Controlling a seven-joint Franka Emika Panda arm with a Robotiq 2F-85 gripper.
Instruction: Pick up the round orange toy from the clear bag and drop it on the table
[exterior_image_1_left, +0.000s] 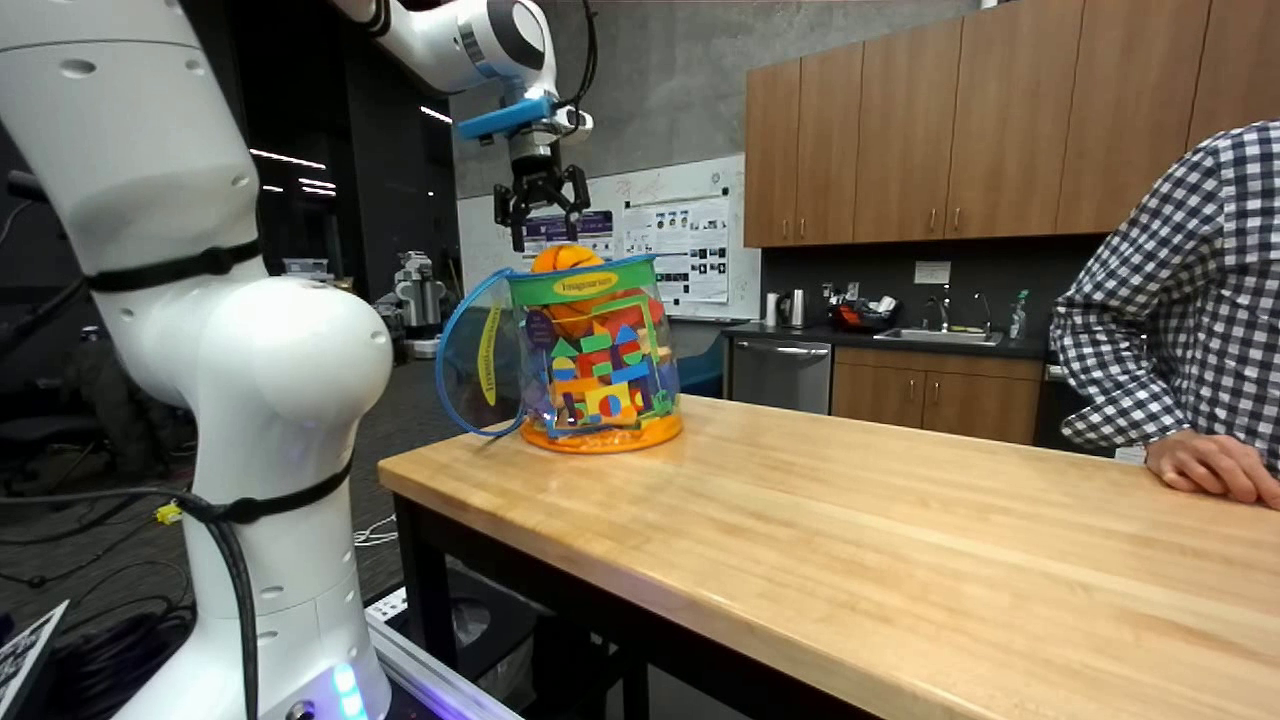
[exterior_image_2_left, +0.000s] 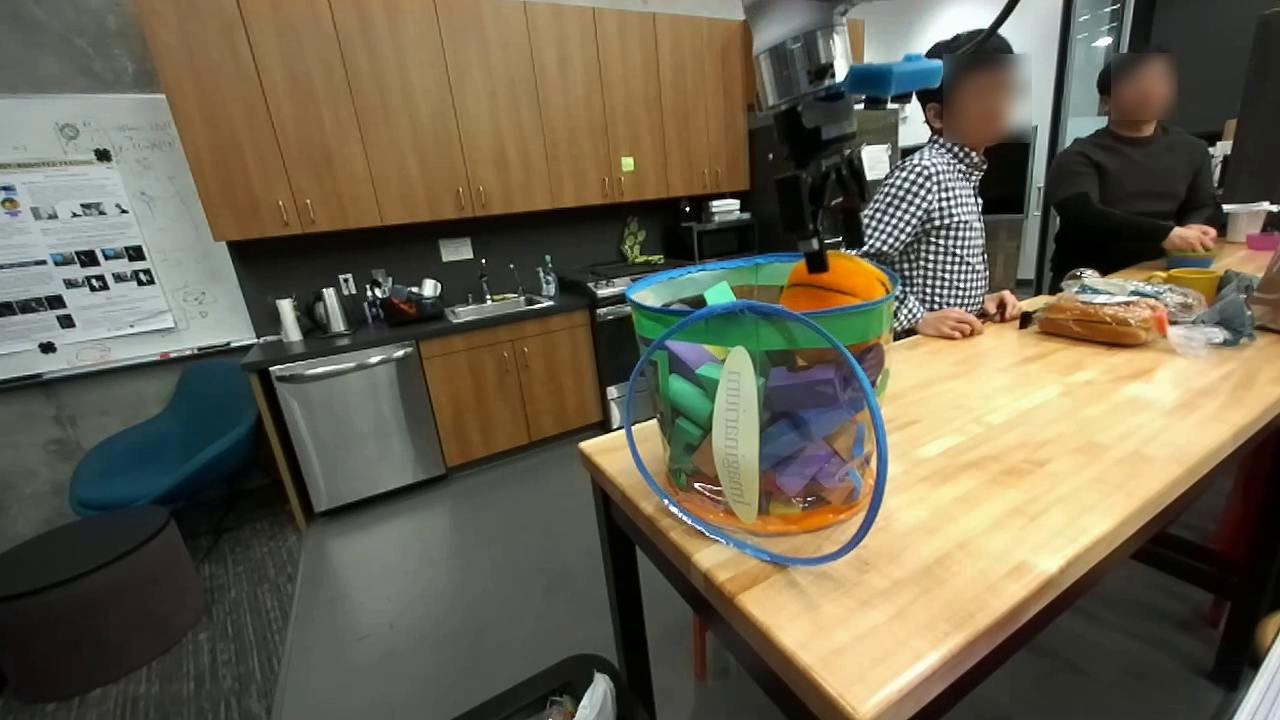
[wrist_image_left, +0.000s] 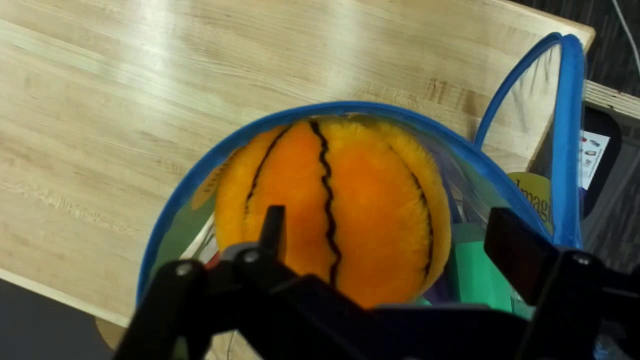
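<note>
The long light-brown wooden butcher-block table (exterior_image_1_left: 850, 520) spreads below the black two-fingered gripper (exterior_image_1_left: 546, 230), which is released, its fingers (wrist_image_left: 520, 255) well apart and holding nothing. On it, under the gripper, stands the green-banded, orange-based clear plastic tub-shaped bag (exterior_image_1_left: 635, 282); its thin-looking wall would probably shift if snagged. In the bag's mouth, just beneath the gripper, sits the black-seamed round orange plush toy (wrist_image_left: 355, 200). Its fuzzy nap suggests something soft and light, readier to squash than to slip or break. In the wrist view it looks wider than the gap between the fingers, so clasping its full girth seems doubtful; a safer hold is likely high on the crown, one finger either side of the middle seam, gathering plush. One finger shows over the toy, the other beyond its edge above a green block (wrist_image_left: 477, 280), so some centring seems called for.

The table runs out of both exterior views. The toy's underside, away from the gripper, is sunk in the bag, its support unseen. The gripper's dark body covers the toy's near side in the wrist view. In an exterior view one fingertip (exterior_image_2_left: 818, 262) overlaps the toy; whether they touch, I cannot tell.
</note>
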